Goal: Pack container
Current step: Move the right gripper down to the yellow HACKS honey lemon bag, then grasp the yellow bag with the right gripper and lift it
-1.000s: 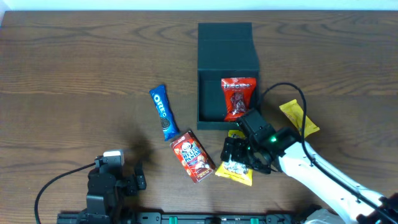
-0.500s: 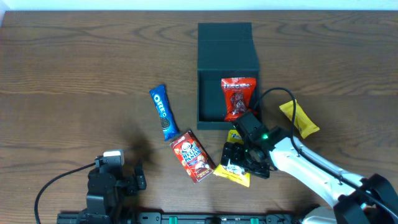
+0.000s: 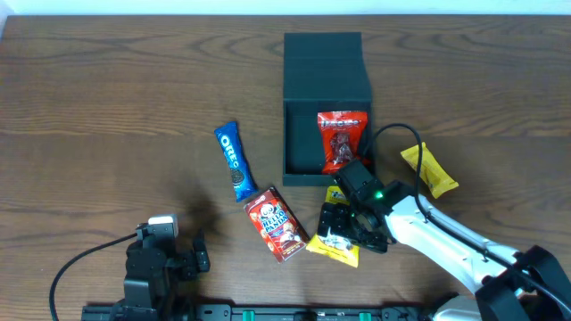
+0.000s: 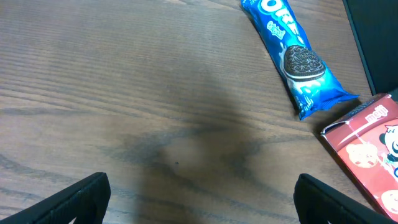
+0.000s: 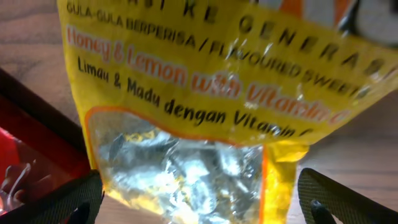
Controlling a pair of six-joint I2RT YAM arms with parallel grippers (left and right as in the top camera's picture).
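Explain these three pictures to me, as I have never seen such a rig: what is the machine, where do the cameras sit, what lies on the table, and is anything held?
These are two robot arms at a wooden table, each ending in a two-finger gripper. The overhead view looks straight down. The other two views come from a camera on each wrist, with the dark fingertips in the bottom corners. On the table stands a dark teal cardboard box, its lid flap open, with a red snack packet inside. Near it lie a blue Oreo biscuit pack, a red Hello Panda carton and a small yellow packet. The right gripper is open over a yellow sweets packet with a clear window. The left gripper is open over bare wood. Nothing is held.
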